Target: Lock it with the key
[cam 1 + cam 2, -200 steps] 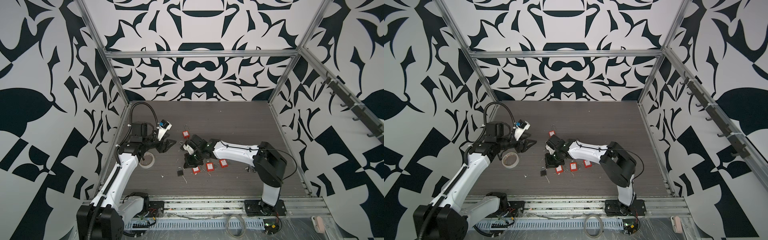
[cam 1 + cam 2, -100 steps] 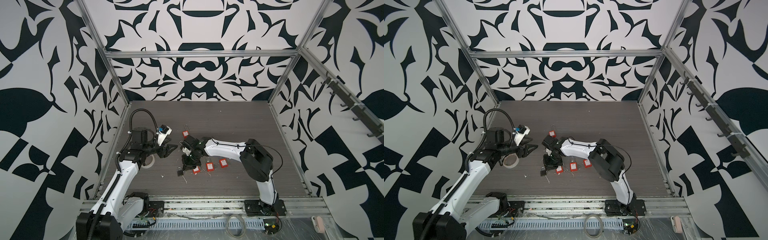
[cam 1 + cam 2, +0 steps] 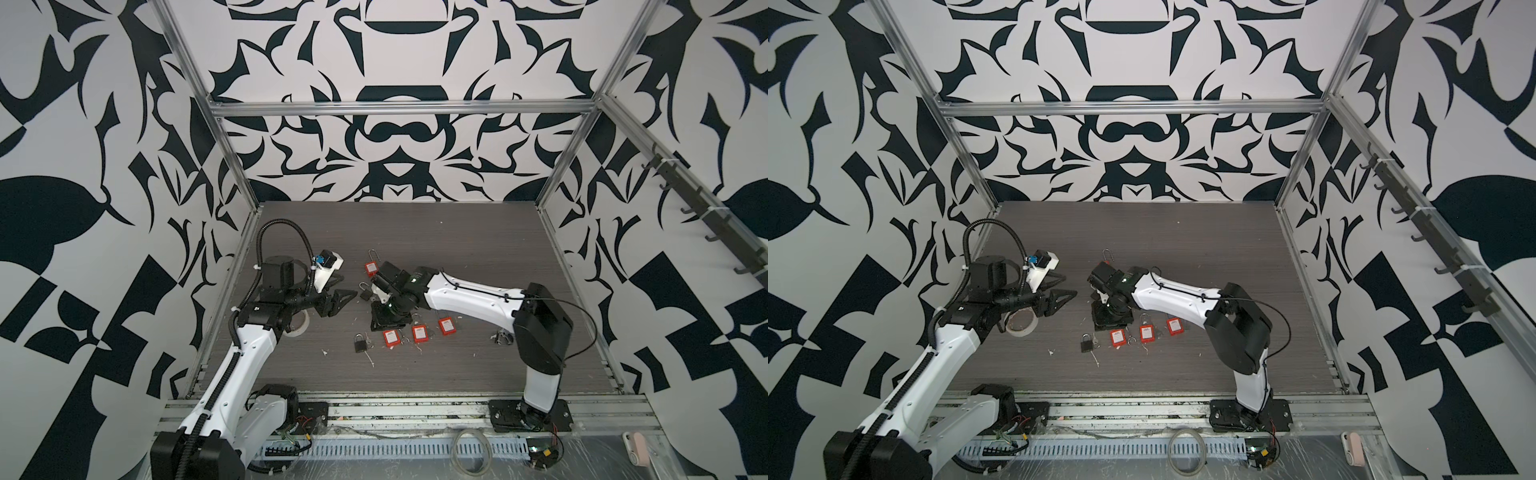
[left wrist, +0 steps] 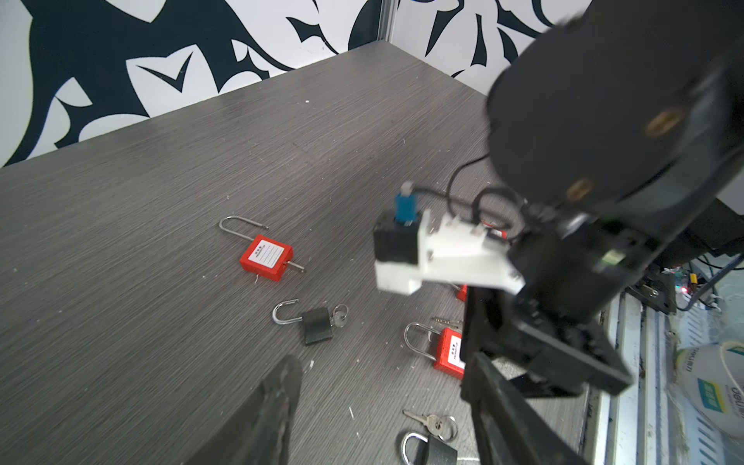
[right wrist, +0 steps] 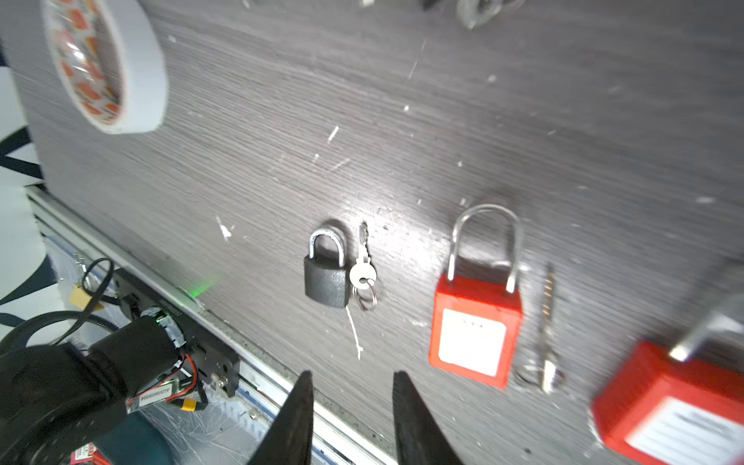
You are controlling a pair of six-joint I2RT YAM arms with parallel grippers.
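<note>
The black padlock (image 4: 318, 324) with a key (image 4: 341, 313) in its base lies flat on the grey bench (image 3: 457, 249), and its shackle is sprung open. In a top view it (image 3: 366, 295) sits between the two arms' working ends.

The left pincer (image 3: 350, 285) is just to the padlock's left, above the bench, with its tips aimed at the padlock. It is released: its fingers (image 4: 277, 406) are spread wide and nothing is between them.

The right pincer (image 5: 353, 377) is just to the padlock's right and points down at the bench. It too is released, with its jaws a little apart and empty.

A red padlock (image 4: 266, 257) with a long shackle lies just past the black padlock on the far side, a key sticking out of its base.

On the near side of the black padlock is a second black padlock (image 5: 326, 280), its shackle shut. A loose key on a ring (image 5: 363, 271) lies right beside it.

To the near right of the open padlock, three more red padlocks (image 3: 419, 333) lie in a row, with small keys between them.

A roll of white tape (image 5: 108, 64) lies to the padlock's left, beyond the left pincer and partly under that arm.
</note>
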